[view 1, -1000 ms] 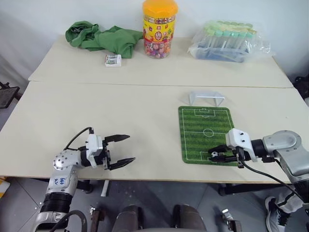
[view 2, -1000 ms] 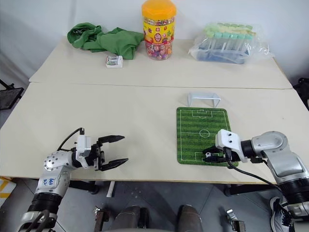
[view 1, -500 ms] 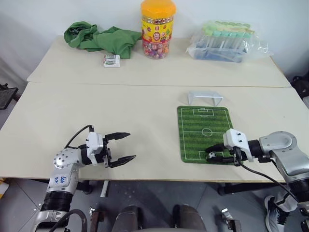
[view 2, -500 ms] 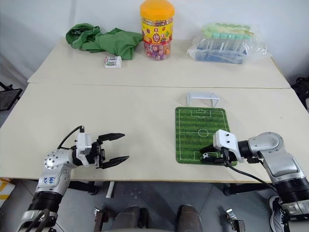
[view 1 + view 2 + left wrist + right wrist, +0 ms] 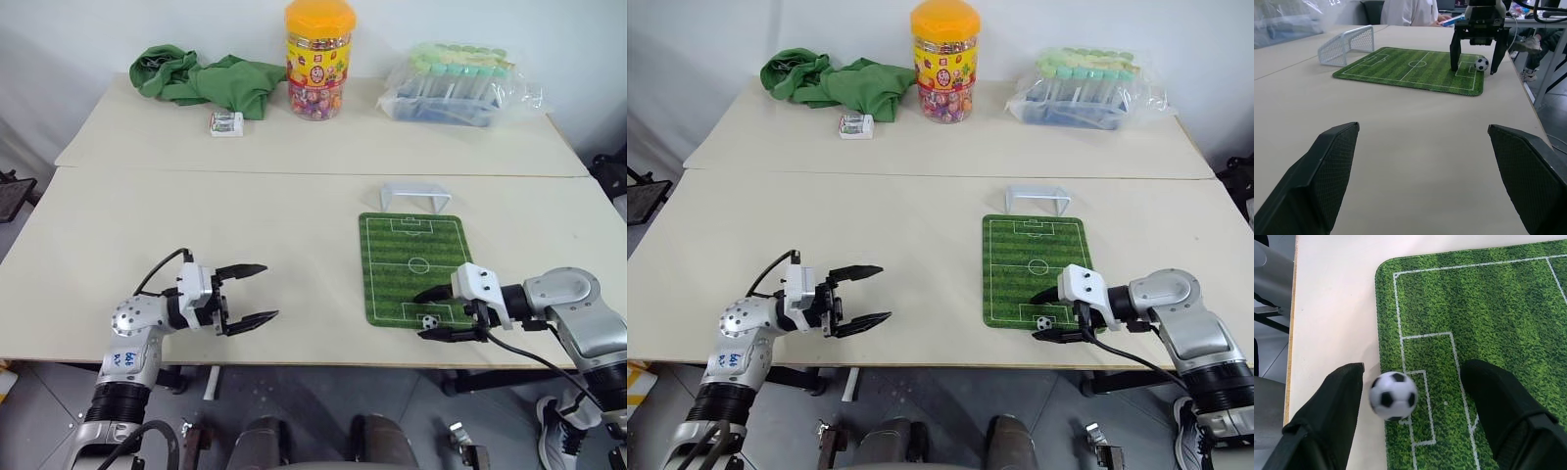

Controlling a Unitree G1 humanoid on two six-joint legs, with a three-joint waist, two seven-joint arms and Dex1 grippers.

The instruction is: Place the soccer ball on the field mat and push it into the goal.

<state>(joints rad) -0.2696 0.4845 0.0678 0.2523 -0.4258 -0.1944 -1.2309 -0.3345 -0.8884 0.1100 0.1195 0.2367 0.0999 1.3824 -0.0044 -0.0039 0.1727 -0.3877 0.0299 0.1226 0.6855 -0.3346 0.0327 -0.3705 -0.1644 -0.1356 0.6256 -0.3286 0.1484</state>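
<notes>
At the lower right of the head view, the right gripper (image 5: 432,313) has been spread apart and the soccer ball (image 5: 429,321) released onto the field mat (image 5: 411,257), so only the push toward the goal (image 5: 415,195) remains.

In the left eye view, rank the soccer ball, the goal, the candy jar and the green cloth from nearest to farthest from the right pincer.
1. Soccer ball: between the open fingers of the right pincer, on the field mat's near edge.
2. Goal: just past the mat's far end.
3. Candy jar: back table, middle.
4. Green cloth: back table, far left.
</notes>
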